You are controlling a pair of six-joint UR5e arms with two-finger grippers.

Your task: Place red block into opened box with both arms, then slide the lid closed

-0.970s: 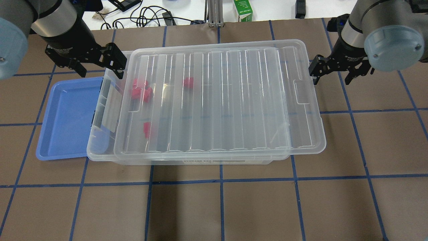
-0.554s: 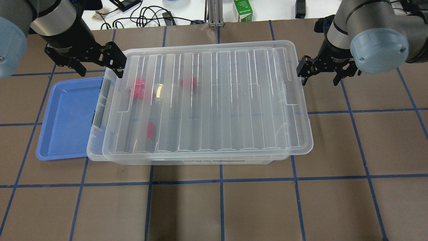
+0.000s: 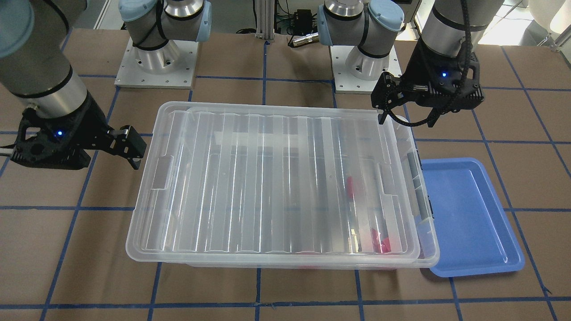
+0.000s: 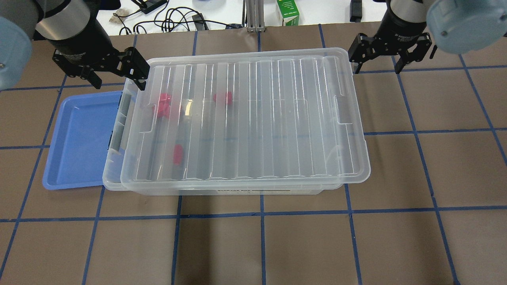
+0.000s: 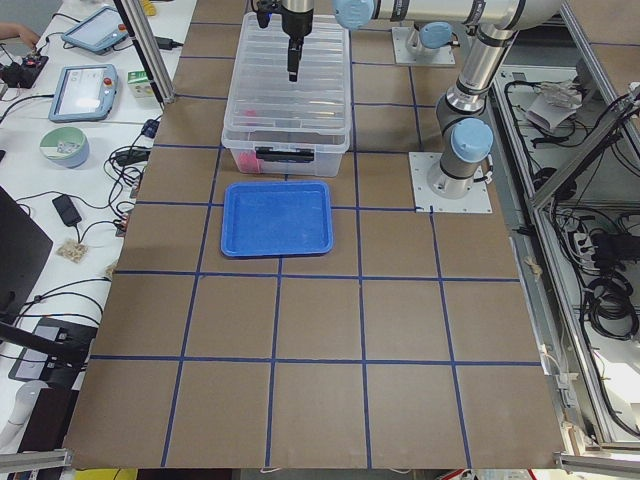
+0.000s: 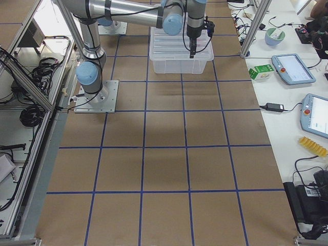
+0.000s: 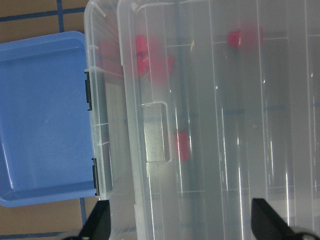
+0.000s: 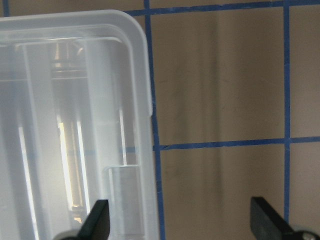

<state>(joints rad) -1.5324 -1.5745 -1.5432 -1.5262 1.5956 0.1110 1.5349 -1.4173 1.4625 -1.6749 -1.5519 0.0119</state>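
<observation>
The clear box (image 4: 113, 166) stands mid-table with the ribbed lid (image 4: 245, 118) lying flat over nearly all of it. A narrow strip of the box still shows at its latch end (image 4: 119, 126), and the lid overhangs the other end. Several red blocks (image 4: 163, 103) (image 7: 182, 145) lie inside, blurred through the plastic. My left gripper (image 4: 117, 77) (image 7: 181, 225) hangs open over the far left corner, gripping nothing. My right gripper (image 4: 377, 65) (image 8: 182, 225) is open just past the lid's far right corner (image 8: 135, 30), holding nothing.
A shallow blue tray (image 4: 79, 138) lies against the box's latch end. Behind the table's far edge sit a green carton (image 4: 288, 14) and cables (image 4: 174, 19). Both arm bases (image 3: 156, 58) stand on the robot's side.
The lid slid left over the box, pushed by the right gripper. The right gripper then drew back toward the far edge, off the lid's end. The left gripper barely moved.
</observation>
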